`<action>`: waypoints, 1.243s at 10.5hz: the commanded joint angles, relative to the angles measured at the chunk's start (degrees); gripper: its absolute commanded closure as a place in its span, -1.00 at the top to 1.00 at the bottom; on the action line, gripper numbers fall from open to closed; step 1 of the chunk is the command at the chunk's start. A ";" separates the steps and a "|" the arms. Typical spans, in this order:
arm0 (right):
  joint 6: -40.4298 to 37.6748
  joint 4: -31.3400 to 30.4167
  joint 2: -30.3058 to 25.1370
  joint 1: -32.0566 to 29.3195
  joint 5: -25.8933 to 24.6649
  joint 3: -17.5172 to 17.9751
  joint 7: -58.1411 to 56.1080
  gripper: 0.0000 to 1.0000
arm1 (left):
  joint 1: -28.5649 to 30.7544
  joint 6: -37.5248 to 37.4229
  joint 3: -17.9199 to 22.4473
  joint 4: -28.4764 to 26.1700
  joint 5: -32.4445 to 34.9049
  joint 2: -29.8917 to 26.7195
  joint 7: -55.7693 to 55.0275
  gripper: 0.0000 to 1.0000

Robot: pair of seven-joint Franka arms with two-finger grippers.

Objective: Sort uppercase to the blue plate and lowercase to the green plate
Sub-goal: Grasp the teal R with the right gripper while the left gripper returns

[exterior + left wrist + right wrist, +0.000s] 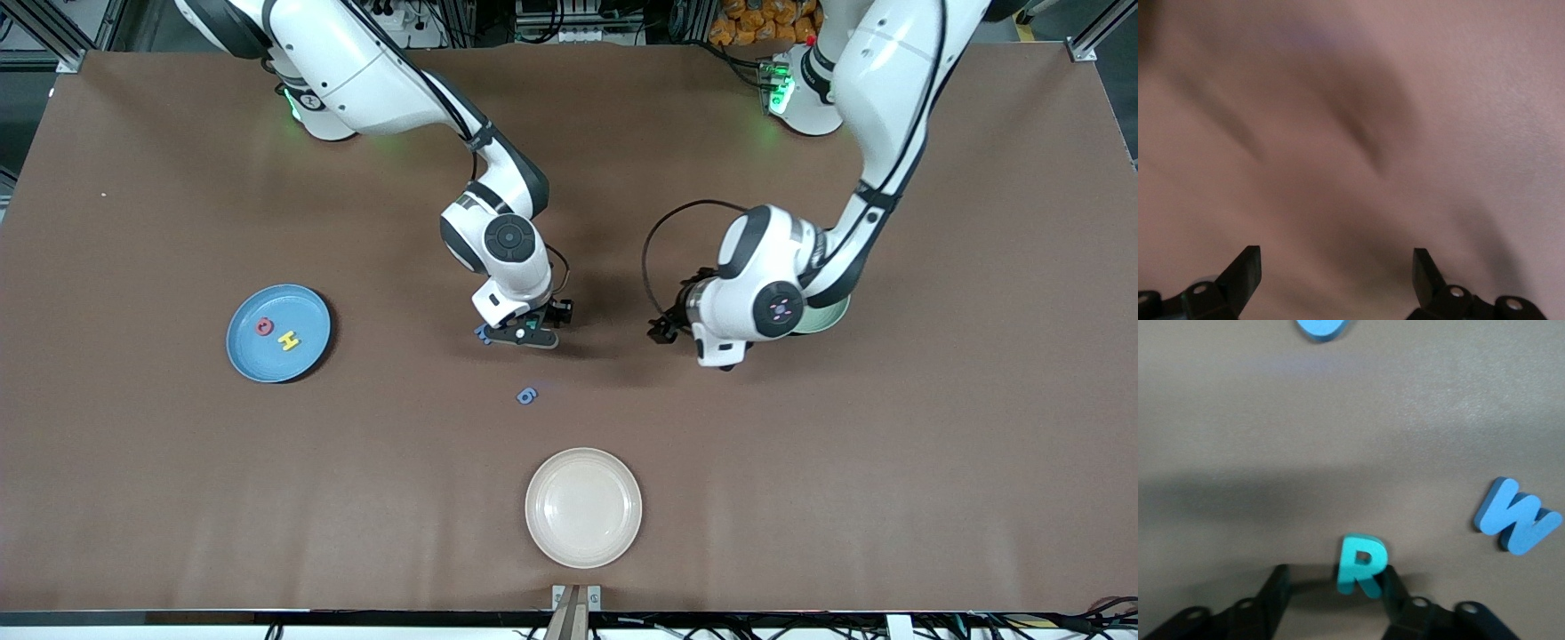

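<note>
My right gripper (524, 336) is low over mid-table, its jaws half apart around the teal R (1361, 567). The R touches one finger (1395, 587), and a gap separates it from the other finger. The blue W (1515, 517) lies just beside it on the table (483, 335). The rounded blue g-like letter (526, 396) lies nearer the front camera. The blue plate (307, 311), toward the right arm's end, holds the red Q (264, 326) and yellow H (288, 340). My left gripper (1337, 267) hangs open and empty over bare table, beside the green plate (833, 316). The left arm hides most of that plate.
A cream-white plate (583, 507) sits near the table's front edge at the middle. The brown table cover (889, 489) stretches wide on both sides.
</note>
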 commanded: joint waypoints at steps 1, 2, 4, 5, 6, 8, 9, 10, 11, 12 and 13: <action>1.86 -3.31 -1.10 -0.80 -0.33 0.90 1.27 -1.00 | -2.16 3.37 2.03 4.74 -10.38 4.21 -3.26 1.00; 1.78 -3.22 -1.37 -0.89 -0.51 0.90 1.27 -1.00 | -2.08 3.56 2.82 6.14 -14.54 4.91 -3.61 1.00; 1.60 -3.14 -2.50 -2.20 -0.51 0.82 1.27 -1.00 | -2.25 3.65 3.44 8.95 -16.77 6.14 -7.45 1.00; 1.69 -2.96 -2.95 -2.82 -0.51 0.82 1.18 -1.00 | -2.34 3.65 3.53 10.79 -18.61 6.84 -8.43 1.00; 1.69 -2.87 -3.04 -2.91 -0.51 0.82 1.18 -1.00 | -3.04 3.65 3.62 12.72 -20.89 7.37 -8.79 1.00; 0.90 -2.96 -3.91 -3.61 -0.42 0.82 1.27 -1.00 | -4.62 5.05 3.71 17.38 -24.67 10.61 -10.11 1.00; -0.32 -3.05 -5.13 -4.31 -0.33 0.82 1.27 -1.00 | -5.49 6.53 3.62 19.05 -25.82 12.20 -10.11 1.00; -3.38 -3.13 -7.15 -5.80 -0.25 0.82 1.27 -1.00 | -6.20 8.38 3.53 20.55 -26.70 13.87 -10.03 1.00; -6.98 -3.22 -9.26 -7.99 -0.25 0.82 1.01 -1.00 | -6.64 10.66 3.53 21.00 -28.63 14.67 -10.11 1.00; -11.45 -3.48 -11.28 -10.62 -0.25 0.82 0.40 -1.00 | -6.82 11.90 3.53 21.44 -29.78 14.67 -10.11 1.00; -14.02 -6.10 -14.08 -14.21 -0.33 0.82 -1.18 -1.00 | -6.82 13.30 3.53 21.97 -30.31 14.85 -10.38 1.00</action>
